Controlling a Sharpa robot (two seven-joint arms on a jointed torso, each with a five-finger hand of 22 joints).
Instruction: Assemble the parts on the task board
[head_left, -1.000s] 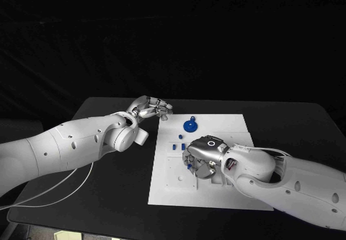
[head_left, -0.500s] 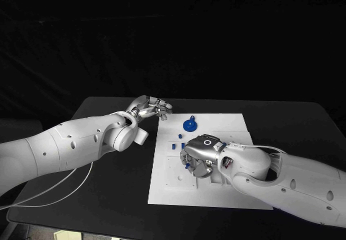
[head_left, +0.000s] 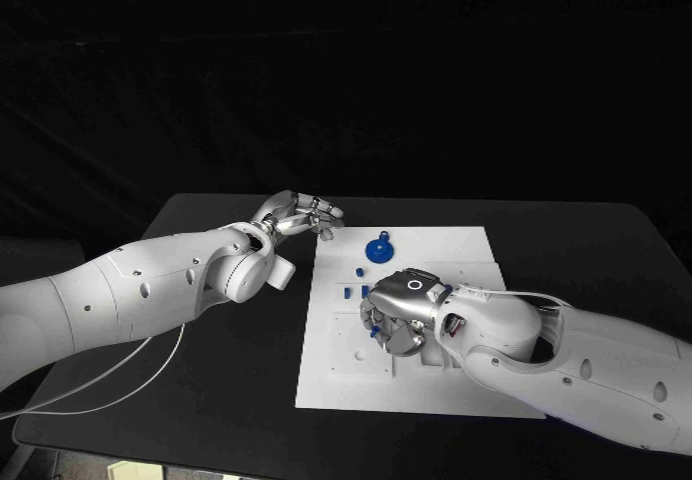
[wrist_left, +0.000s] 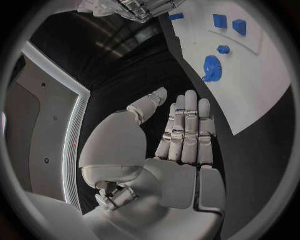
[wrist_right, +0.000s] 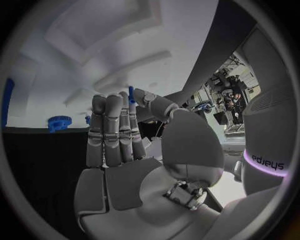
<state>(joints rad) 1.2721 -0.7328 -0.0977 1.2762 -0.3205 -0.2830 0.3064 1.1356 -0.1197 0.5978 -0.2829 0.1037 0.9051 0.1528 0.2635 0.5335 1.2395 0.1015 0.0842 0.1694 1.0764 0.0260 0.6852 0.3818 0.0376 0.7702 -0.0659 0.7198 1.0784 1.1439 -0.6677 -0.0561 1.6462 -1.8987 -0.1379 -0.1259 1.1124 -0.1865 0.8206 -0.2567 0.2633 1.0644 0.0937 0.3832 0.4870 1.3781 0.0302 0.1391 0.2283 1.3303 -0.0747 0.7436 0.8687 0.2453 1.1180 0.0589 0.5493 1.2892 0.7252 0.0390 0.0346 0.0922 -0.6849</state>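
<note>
The white task board (head_left: 433, 395) lies mid-table. My right hand (head_left: 405, 315) hovers low over its middle and pinches a small blue part (wrist_right: 131, 93) between thumb and a finger; blue shows under the fingers (head_left: 374, 326). A blue gear (head_left: 379, 250) lies flat near the board's far edge, also in the left wrist view (wrist_left: 211, 67). A small blue peg (head_left: 359, 271) and two blue blocks (head_left: 356, 292) sit between the gear and my right hand. My left hand (head_left: 303, 215) floats over the black table just off the board's far left corner, fingers partly curled and holding nothing.
The board (wrist_left: 262, 90) carries raised white fixtures and recesses (head_left: 361, 355) beside my right hand. Black table (head_left: 216, 380) lies bare to the left of the board and along its near edge. My left forearm (head_left: 144, 290) crosses the table's left side.
My right hand has slid a little to the left over the board's middle, still pinching the blue part. The left hand and the loose parts have not moved.
</note>
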